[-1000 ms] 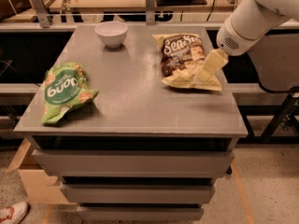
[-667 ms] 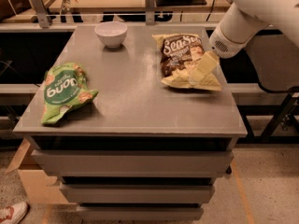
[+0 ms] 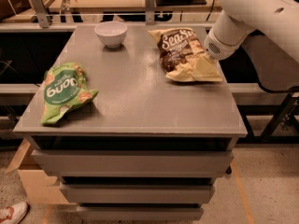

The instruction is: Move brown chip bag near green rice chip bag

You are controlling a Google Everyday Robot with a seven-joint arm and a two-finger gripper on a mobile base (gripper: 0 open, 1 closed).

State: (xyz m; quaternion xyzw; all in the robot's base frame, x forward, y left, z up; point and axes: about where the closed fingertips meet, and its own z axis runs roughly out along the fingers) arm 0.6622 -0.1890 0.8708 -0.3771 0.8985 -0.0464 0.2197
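The brown chip bag, dark brown and pale yellow with "Sea Salt" lettering, lies flat at the far right of the grey table top. The green rice chip bag lies near the table's left edge, well apart from the brown bag. My gripper comes in from the upper right on the white arm. It is down at the right side of the brown bag and blends with the bag's pale lower corner.
A white bowl stands at the back of the table, left of the brown bag. Drawers sit under the top. A wooden box and a shoe are at lower left. Benches stand behind.
The arm has moved left and down, bringing the gripper from the bag's right edge further onto the brown bag. The brown bag has shifted a little toward the back of the table; the green bag and the bowl stay where they were.
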